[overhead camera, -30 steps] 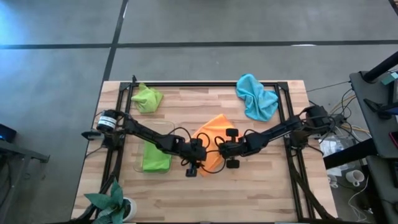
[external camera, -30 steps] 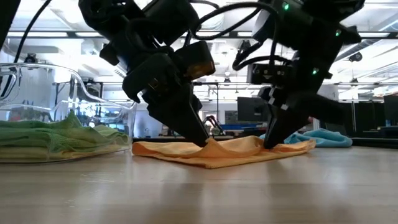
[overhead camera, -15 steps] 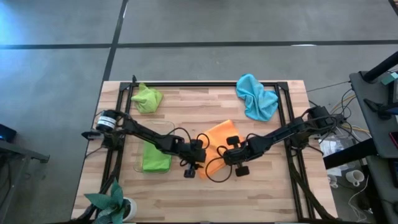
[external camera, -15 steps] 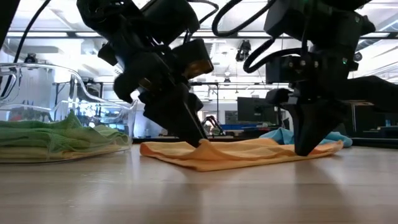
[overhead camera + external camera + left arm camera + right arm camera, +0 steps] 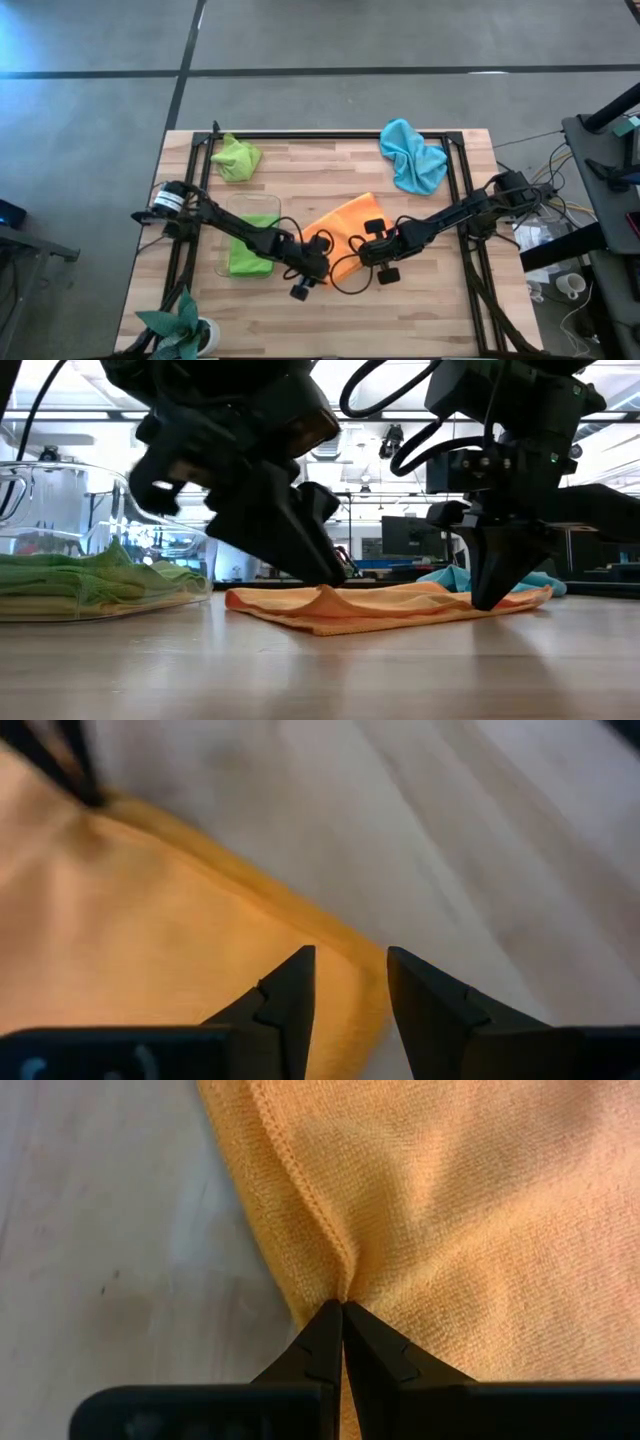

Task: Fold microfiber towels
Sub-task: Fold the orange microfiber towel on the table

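An orange towel (image 5: 345, 232) lies spread just below the middle of the high view, on the wooden table (image 5: 420, 310), with both grippers at its lower edge. The right gripper (image 5: 368, 250) sits at the towel's lower right edge, its fingers clenched on a pinch of the hem; the right wrist view shows the two dark fingers (image 5: 330, 1342) pressed tight together with the orange cloth (image 5: 460, 1210) puckering into them. In the low view this gripper (image 5: 492, 598) stands point-down on the right end of the towel (image 5: 390, 605).

The left gripper (image 5: 318, 262) is at the towel's lower left edge. In the left wrist view its fingers (image 5: 290, 995) stand a little apart, with the towel's edge (image 5: 150, 920) running between and under them and bare table beside; they do not pinch the cloth. In the low view the left gripper (image 5: 335, 575) hovers just above where the towel rises into a small ridge.

To the left of the orange towel, a green towel (image 5: 250, 250) lies folded in a clear tray (image 5: 232, 210). A lime green towel (image 5: 236, 158) sits crumpled at the upper left of the table, and a light blue towel (image 5: 412, 157) lies bunched at the upper right. A potted plant (image 5: 180, 325) stands at the lower left corner.
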